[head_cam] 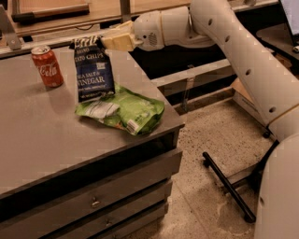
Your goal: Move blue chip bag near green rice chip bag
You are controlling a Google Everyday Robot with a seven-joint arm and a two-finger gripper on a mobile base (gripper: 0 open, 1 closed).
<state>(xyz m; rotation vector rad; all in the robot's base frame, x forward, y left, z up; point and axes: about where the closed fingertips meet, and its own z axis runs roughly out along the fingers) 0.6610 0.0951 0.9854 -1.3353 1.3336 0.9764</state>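
Note:
The blue chip bag (93,70) is dark navy with white lettering and a black-and-white top edge. It hangs upright from my gripper (103,40), which is shut on the bag's top edge. The bag's bottom edge hangs right at the upper left part of the green rice chip bag (125,110); whether they touch I cannot tell. The green bag is light green, wrinkly and flat, and lies on the grey table (42,135) near its right front corner. My white arm (224,32) reaches in from the right.
A red soda can (47,66) stands upright on the table, left of the blue bag. Drawers (100,198) are under the tabletop. The table's right edge drops to a speckled floor with a black bar (228,186). A wooden shelf (70,11) runs behind the table.

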